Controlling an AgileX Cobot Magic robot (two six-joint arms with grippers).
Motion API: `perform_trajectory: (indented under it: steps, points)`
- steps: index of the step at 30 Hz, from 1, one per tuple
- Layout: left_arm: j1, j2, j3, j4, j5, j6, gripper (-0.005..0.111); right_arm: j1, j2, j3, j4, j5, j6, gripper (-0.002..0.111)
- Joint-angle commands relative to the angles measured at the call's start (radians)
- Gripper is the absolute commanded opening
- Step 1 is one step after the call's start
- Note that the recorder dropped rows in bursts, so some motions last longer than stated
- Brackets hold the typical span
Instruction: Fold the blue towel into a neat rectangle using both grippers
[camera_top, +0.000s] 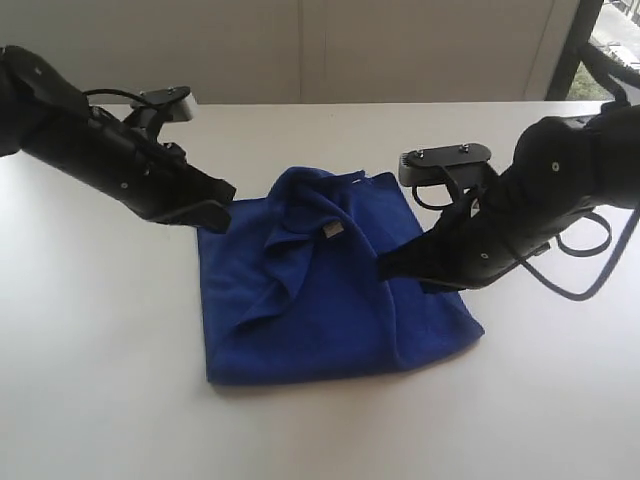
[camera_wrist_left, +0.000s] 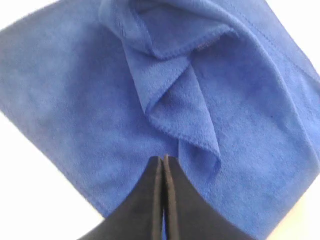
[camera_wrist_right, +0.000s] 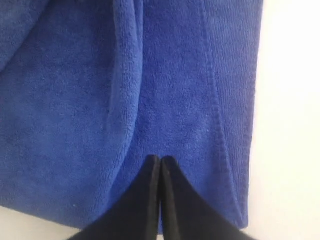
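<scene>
Left fingers (camera_wrist_left: 150, 200), right fingers (camera_wrist_right: 147, 200): both closed.

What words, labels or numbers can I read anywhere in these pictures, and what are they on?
None can be read.
White tag on the blue towel: too small and blurred in the exterior view to show any lettering.
No other writing, brand or number shows in any of the three views.
</scene>
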Motion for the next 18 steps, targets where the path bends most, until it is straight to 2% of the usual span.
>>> perform_trajectory:
  steps: [1,3,4,6,10,18]
  points:
    - [-0.055,-0.052,0.133,-0.003,-0.058,-0.085,0.000,0.000,0.013,0.006,-0.038,-0.111,-0.016,0.000]
    - [-0.096,-0.053,0.183,-0.003,-0.120,-0.111,0.000,0.000,0.036,-0.007,-0.038,-0.149,-0.016,0.000]
    - [-0.143,-0.045,0.223,-0.012,-0.187,-0.121,0.000,-0.002,0.072,-0.045,-0.049,-0.149,-0.016,0.000]
    - [-0.186,-0.026,0.252,-0.013,-0.264,-0.143,0.000,-0.018,0.147,-0.116,-0.054,-0.145,-0.009,0.000]
    - [-0.192,0.003,0.253,-0.013,-0.301,-0.160,0.000,-0.064,0.287,-0.254,-0.060,-0.130,-0.009,0.000]
    - [-0.192,0.058,0.253,-0.011,-0.343,-0.160,0.000,-0.090,0.380,-0.313,-0.096,-0.078,-0.009,0.000]
